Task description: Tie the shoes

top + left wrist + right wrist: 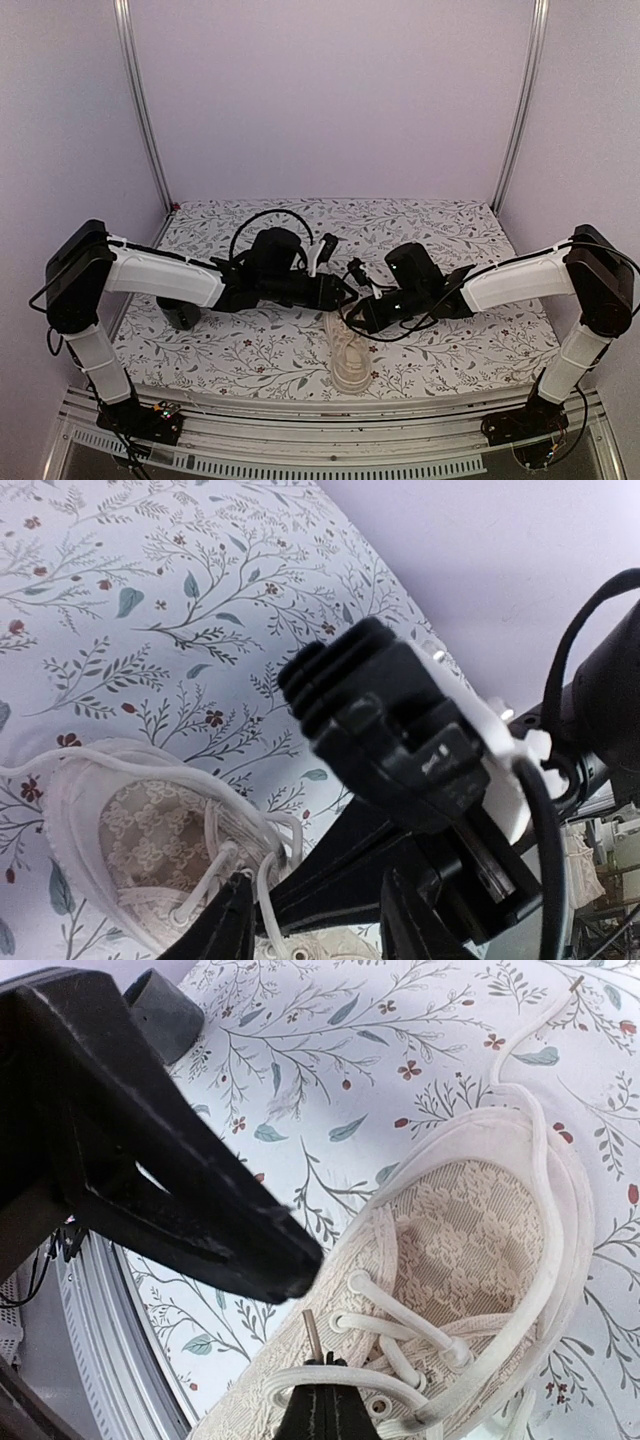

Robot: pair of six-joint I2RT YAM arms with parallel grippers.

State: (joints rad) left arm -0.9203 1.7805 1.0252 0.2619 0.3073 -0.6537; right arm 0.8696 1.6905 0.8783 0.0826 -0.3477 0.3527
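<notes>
**A:** Where do we have the sneaker [470,1250]?

**B:** Right below both claws, its opening facing up at us. Our right claw [325,1402] sits over the eyelets, and our left claw [318,930] hangs just beside it, above the collar.

**A:** And our grips?

**B:** Our right claw is clenched on a lace [313,1340], whose brown tip pokes up past the fingertips. Our left claw is released, fingers parted, with a strand passing close by one finger.
</notes>
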